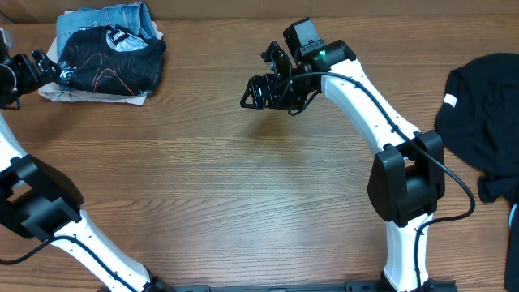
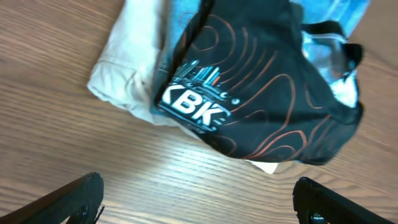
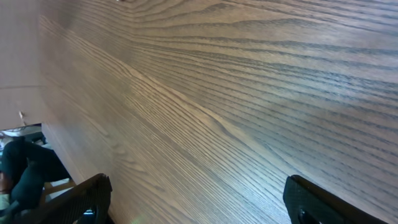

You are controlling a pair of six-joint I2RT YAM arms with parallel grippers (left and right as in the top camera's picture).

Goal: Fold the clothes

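Note:
The clothes, a black jersey [image 1: 113, 53] with orange contour lines, lie folded on top of a small pile at the table's far left. In the left wrist view the jersey [image 2: 249, 81] shows a white "KBK" logo facing up. My left gripper [image 1: 39, 69] stands open just left of the pile, its fingers [image 2: 81, 193] wide apart over bare wood and touching nothing; the gripper [image 2: 199, 196] is short of the cloth. My right gripper [image 1: 258, 77] hovers open over the table's middle back, nothing between its fingers [image 3: 311, 199]. In its own view the right gripper [image 3: 199, 196] sees mostly wood grain.
Under the jersey lie a blue denim piece [image 1: 122, 16] and a beige cloth [image 2: 124, 68]. A loose black garment [image 1: 486, 105] with a white tag is heaped at the right edge. The right arm's base [image 1: 353, 285] stands front right.

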